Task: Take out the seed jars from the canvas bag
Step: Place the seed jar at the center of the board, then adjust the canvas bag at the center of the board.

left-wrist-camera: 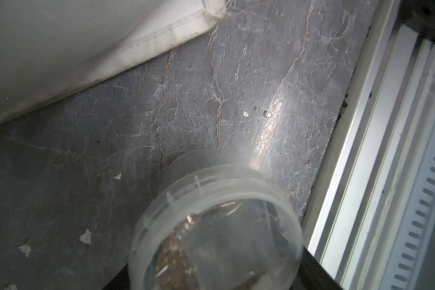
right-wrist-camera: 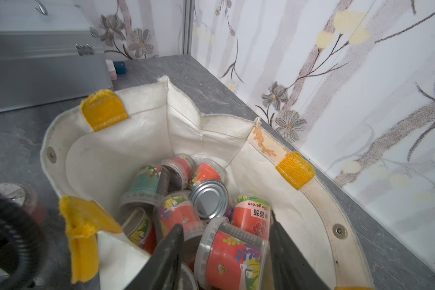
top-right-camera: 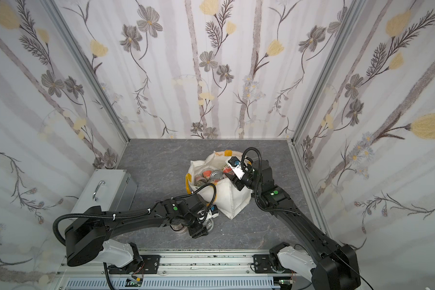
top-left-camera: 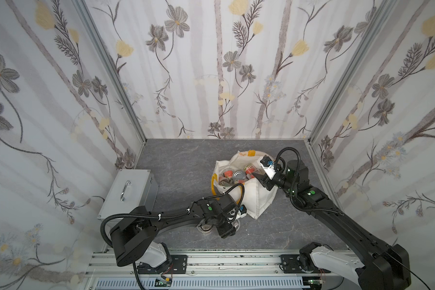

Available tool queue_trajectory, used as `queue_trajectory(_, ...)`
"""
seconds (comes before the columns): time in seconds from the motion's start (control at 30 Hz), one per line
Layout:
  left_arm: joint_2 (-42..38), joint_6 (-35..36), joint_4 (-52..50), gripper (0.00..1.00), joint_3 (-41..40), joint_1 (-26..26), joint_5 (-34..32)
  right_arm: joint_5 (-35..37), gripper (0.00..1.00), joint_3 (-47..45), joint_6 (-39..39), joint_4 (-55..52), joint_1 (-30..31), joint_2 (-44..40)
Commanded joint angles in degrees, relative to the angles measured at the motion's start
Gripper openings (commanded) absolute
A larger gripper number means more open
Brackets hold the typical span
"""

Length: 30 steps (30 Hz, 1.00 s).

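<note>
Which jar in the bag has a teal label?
The jar by the bag's inner wall; its label is teal with small flowers, while the others' show mostly red.

Floral walls, grey stone floor

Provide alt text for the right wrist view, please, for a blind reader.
The right gripper, jaws apart, straddles a red-labelled seed jar lying in the open canvas bag, among other jars and a silver tin can.
</note>
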Motion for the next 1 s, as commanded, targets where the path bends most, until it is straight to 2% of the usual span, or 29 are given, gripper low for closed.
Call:
queue_trajectory(0.0, 1.8, 1.8, 1.0, 0.82, 1.0, -0.3, -1.1, -2.9, 0.6, -0.2, 5.2, 0.8, -0.5, -2.6)
queue_trajectory(0.03, 1.9, 1.6, 0.5, 0.86, 1.6, -0.3, -0.8, -1.8, 0.62, 0.1, 7.0, 0.0, -0.6, -3.4)
queue_trajectory(0.1, 0.8, 1.3, -0.3, 0.93, 2.4, -0.3, 0.0, 3.4, 0.77, 1.5, 12.4, -1.9, -0.5, -4.5)
queue_trajectory(0.17, -2.1, 0.7, -1.1, 0.97, 3.2, -0.3, -0.5, 10.6, 0.92, 4.2, 22.2, -5.1, -0.9, -4.7)
queue_trajectory(0.2, -3.7, 0.3, -1.9, 0.98, 3.6, -0.3, -0.7, 11.9, 0.95, 5.6, 26.1, -6.7, -1.5, -4.4)
queue_trajectory(0.3, -10.3, -0.6, -7.3, 1.0, 7.1, -0.3, -0.8, 10.6, 0.9, 11.9, 40.3, -14.4, -5.7, -1.3)
queue_trajectory(0.37, -15.5, -0.6, -11.3, 1.0, 9.9, -0.2, -1.1, 10.5, 0.87, 15.6, 47.2, -20.4, -7.6, 1.7)
queue_trajectory(0.47, -21.1, -2.0, -15.6, 1.0, 16.6, 0.7, -6.0, 19.2, 0.88, 19.2, 53.5, -29.8, -7.8, 4.7)
queue_trajectory(0.5, -21.2, -3.1, -17.2, 1.0, 20.0, 2.4, -4.6, 21.9, 0.88, 19.7, 56.3, -32.5, -7.8, 5.0)
queue_trajectory(0.53, -20.2, -4.2, -18.7, 1.0, 24.2, 6.0, -0.7, 22.3, 0.88, 19.6, 57.9, -34.1, -8.0, 5.2)
queue_trajectory(0.57, -18.7, -6.0, -18.9, 1.0, 27.8, 9.3, 0.0, 21.9, 0.89, 19.2, 59.3, -34.9, -8.2, 5.0)
queue_trajectory(0.67, -13.9, -11.4, -16.2, 1.0, 33.6, 18.2, -1.7, 18.5, 0.88, 17.8, 63.1, -35.4, -8.4, 4.7)
queue_trajectory(0.73, -8.4, -12.0, -16.1, 1.0, 38.5, 22.3, -1.9, 15.8, 0.86, 17.3, 66.1, -35.3, -8.3, 5.3)
queue_trajectory(0.87, 3.2, -3.4, -16.6, 1.0, 47.0, 23.9, -1.2, 11.8, 0.76, 16.2, 68.7, -32.3, -8.0, 8.0)
queue_trajectory(0.97, 12.7, -1.1, -19.5, 1.0, 55.3, 25.0, -4.8, 10.5, 0.57, 16.3, 69.0, -29.1, -7.9, 11.0)
